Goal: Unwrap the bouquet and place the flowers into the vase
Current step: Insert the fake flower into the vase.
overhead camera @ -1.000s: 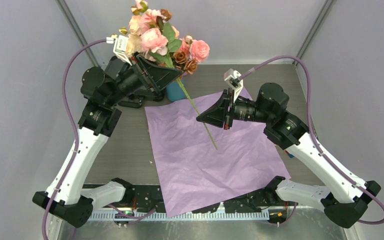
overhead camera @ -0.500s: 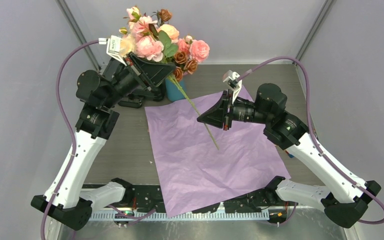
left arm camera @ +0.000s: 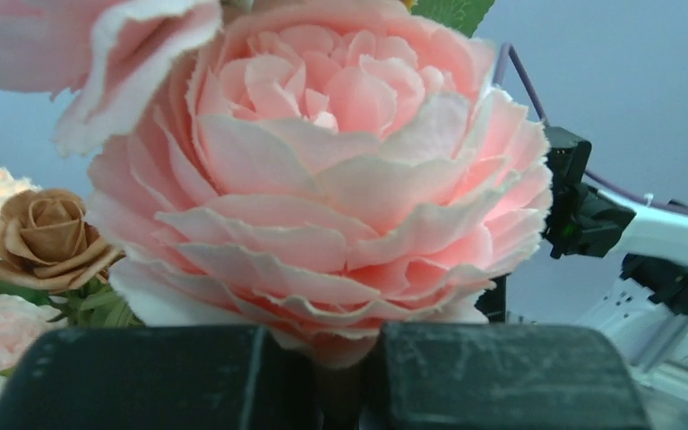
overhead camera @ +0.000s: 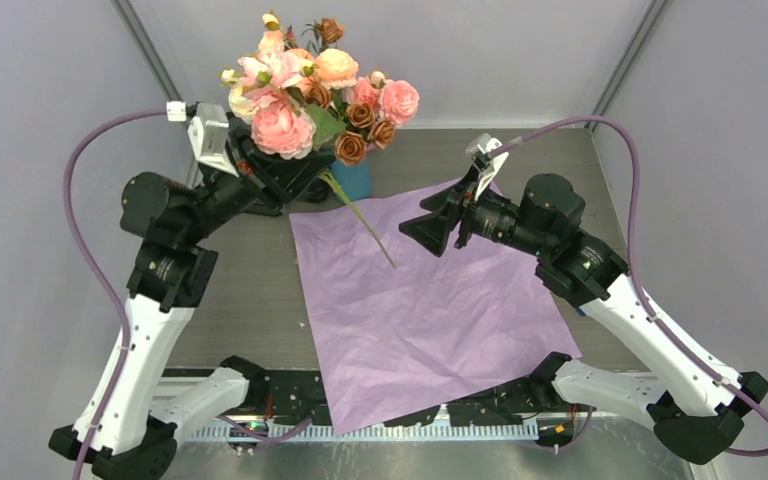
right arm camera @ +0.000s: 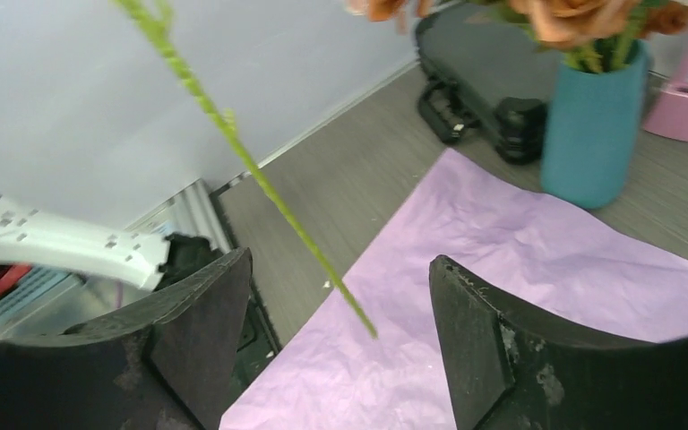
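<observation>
Left arm [overhead camera: 150, 330] up, reaching toward 1 o'clock. Left gripper [overhead camera: 305, 170] high at 11 o'clock, fingers [left arm camera: 143, 376] pinched on flowers [overhead camera: 285, 125] stem. Right arm [overhead camera: 640, 320] stretched toward 10 o'clock. Right gripper [overhead camera: 415, 228] points to 9 o'clock, jaws wide apart, gripping nothing.

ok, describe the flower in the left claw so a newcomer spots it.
Start at the crinkled lilac paper sheet; at its far left corner stands the teal-blue cylindrical vase of small roses. Beside it, the left claw pinches a large pale pink artificial rose. Only this one trails a long bare green stem slanting over the paper.
</observation>
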{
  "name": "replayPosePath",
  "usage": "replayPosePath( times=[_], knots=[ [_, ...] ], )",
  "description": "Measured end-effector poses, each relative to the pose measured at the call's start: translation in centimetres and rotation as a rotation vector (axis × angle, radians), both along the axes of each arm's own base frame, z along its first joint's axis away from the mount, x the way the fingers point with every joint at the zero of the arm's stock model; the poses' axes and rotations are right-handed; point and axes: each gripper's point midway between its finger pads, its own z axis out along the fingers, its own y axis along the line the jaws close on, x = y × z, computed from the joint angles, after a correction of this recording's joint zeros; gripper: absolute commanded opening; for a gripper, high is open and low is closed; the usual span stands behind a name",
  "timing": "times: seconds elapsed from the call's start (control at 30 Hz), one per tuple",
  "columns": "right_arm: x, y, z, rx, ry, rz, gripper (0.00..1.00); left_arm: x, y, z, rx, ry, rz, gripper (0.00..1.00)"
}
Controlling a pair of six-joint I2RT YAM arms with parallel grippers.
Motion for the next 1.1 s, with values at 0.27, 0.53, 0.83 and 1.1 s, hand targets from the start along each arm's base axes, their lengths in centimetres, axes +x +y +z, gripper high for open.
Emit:
replayPosePath(
  times=[0.27,0.53,0.83,1.1],
  knots=[
    [4.7,-3.3,-1.8,-0.057,0.039,-0.323,0.84,-1.3,2.3,0.0,0.08,-0.214,0.139,0.0],
    [9.7,-8.3,-6.4,-0.131,0.125,-0.633,0.83,1.2,6.0,-2.9,0.057,-0.286,0.424,0.0],
    [11.8,-13.7,-10.6,-0.199,0.159,-0.92,0.83,5.6,7.6,-2.5,-0.055,-0.34,0.611,0.0],
    [11.7,-15.9,-10.8,-0.181,0.134,-1.025,0.83,9.6,6.6,-3.0,-0.064,-0.358,0.648,0.0]
  ],
)
